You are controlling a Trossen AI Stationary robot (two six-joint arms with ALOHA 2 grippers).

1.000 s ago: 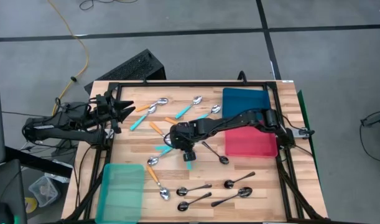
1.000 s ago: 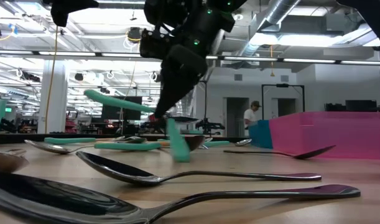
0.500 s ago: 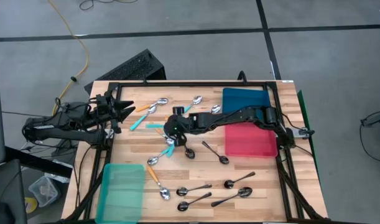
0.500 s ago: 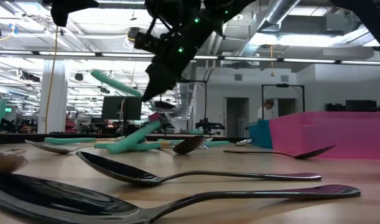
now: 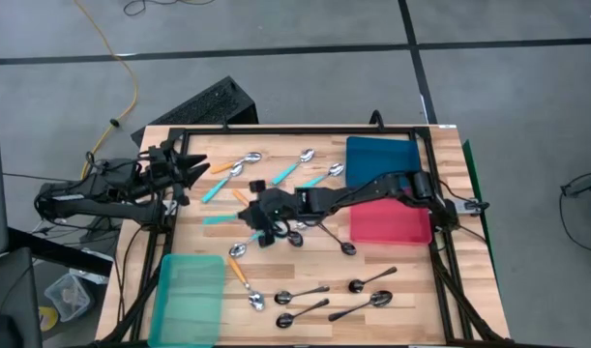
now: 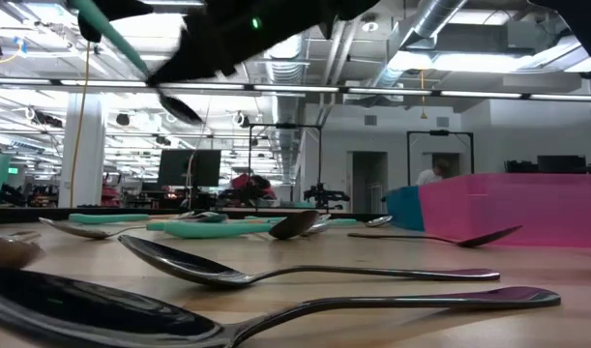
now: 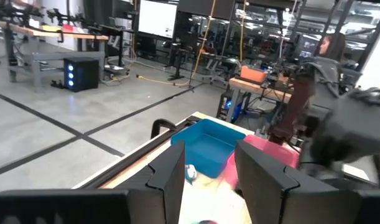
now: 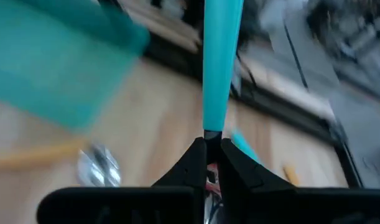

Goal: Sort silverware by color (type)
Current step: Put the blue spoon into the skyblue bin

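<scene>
Teal-handled, orange-handled and all-metal spoons lie scattered flat on the wooden table. My right gripper hangs over the table's middle, shut on one teal-handled spoon, which is in the air. The low view shows that spoon's teal handle high up and its bowl below. My left gripper waits at the table's left edge, pointing level with its fingers apart and nothing between them. Other teal spoons lie toward the far edge. Dark metal spoons lie near the front. My right gripper pinches the teal spoon between its two fingertips, at the end of the teal handle where it meets the metal neck. The handle sticks out ahead of the fingers, toward the table's left. The spoon is lifted clear of the table.
A light teal tray sits at the near left corner. A blue bin and a pink bin stand at the right. An orange-handled spoon lies beside the tray. A black frame rims the table. A person stands far off in the room.
My right gripper has risen, moved toward the table's left edge and tipped up from pointing steeply down. The teal spoon, which was already off the table, has swung up and is now higher.
</scene>
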